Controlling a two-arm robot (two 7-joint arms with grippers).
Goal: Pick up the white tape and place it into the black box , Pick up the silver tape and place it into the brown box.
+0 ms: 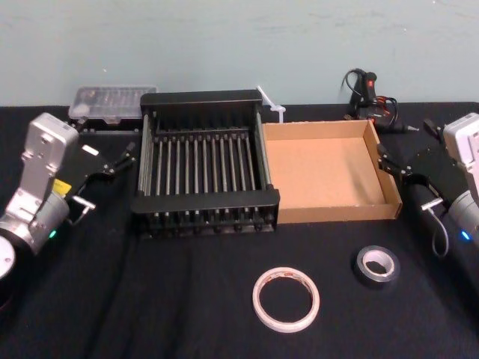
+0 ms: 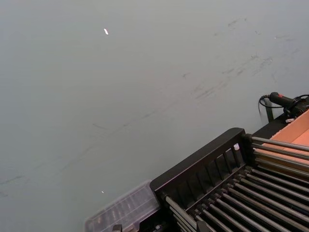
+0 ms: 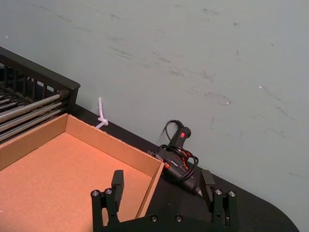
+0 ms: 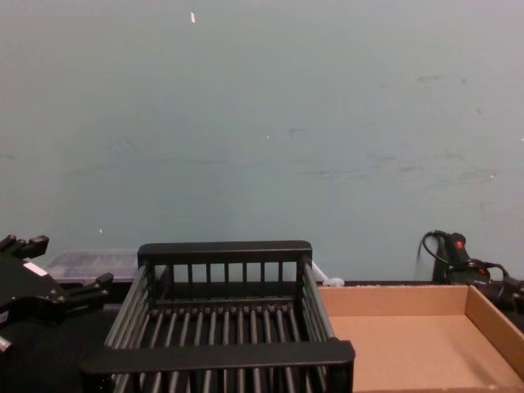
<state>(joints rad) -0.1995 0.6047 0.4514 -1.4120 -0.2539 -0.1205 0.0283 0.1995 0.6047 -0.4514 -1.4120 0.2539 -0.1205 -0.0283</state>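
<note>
On the black tabletop [image 1: 150, 299], the wide white tape roll [image 1: 286, 298] lies unpicked; left gripper [image 1: 120, 158] and right gripper [image 3: 162, 182], both spread empty, must descend.

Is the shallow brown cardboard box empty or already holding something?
Empty. The shallow brown cardboard box shows a bare flat bottom; the small silver-grey tape roll lies outside it.

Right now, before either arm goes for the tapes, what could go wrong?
1. The right tool hangs open by the right wall of the brown box; swinging toward the silver tape could clip it.
2. The white tape lies flat before where both boxes meet, across from the left tool beside the black box; that reach may graze the rim.
</note>
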